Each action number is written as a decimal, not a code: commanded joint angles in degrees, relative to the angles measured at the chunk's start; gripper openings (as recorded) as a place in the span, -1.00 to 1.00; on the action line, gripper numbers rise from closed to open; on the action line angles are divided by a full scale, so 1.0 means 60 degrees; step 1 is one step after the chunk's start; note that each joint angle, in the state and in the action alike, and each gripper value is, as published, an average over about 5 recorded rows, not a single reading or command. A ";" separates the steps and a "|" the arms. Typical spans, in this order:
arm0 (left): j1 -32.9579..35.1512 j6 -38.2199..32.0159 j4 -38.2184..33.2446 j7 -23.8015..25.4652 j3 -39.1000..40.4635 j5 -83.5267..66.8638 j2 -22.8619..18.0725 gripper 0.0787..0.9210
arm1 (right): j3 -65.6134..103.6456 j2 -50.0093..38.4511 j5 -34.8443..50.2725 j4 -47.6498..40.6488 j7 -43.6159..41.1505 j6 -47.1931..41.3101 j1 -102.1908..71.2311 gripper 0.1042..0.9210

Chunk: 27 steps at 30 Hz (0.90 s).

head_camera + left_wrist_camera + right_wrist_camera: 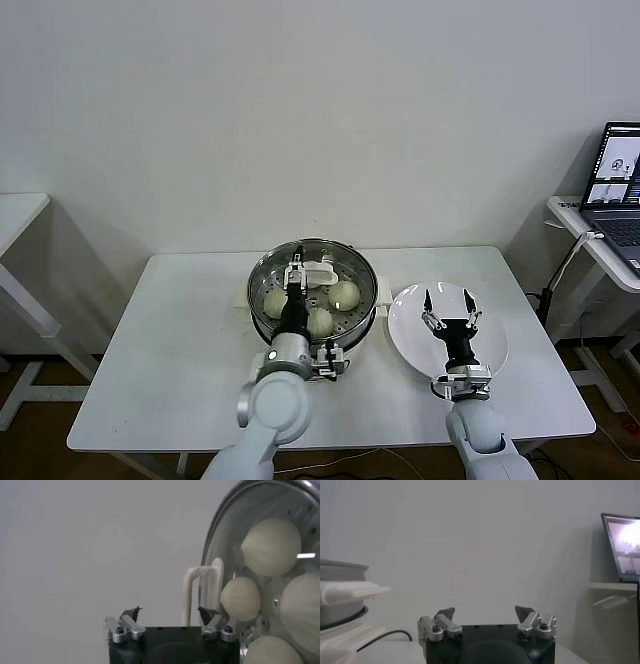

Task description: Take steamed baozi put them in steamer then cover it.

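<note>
The steamer [262,268] stands at the table's middle, and the clear glass cover [235,510] lies on it. Several cream-white baozi [343,294] show through the glass, with one large in the left wrist view [271,546]. The cover's white handle [322,270] [202,587] stands up at its centre. My left gripper [297,266] [169,611] hangs open just above the cover. The handle rises between its fingers, close to one fingertip, and is not gripped. My right gripper [447,300] [485,612] is open and empty, low over the white plate [405,320].
The white plate lies right of the steamer and has nothing on it. A laptop [618,185] [622,545] sits on a side table at the far right. Another table's corner [15,215] shows at the far left. A cable [565,265] hangs by the right table.
</note>
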 commanded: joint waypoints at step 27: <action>0.3719 -0.7426 0.0895 -0.2511 -0.6453 -1.5400 0.1605 0.77 | 0.0069 -0.0510 0.1107 0.1211 -0.0088 -0.0867 -0.1216 0.76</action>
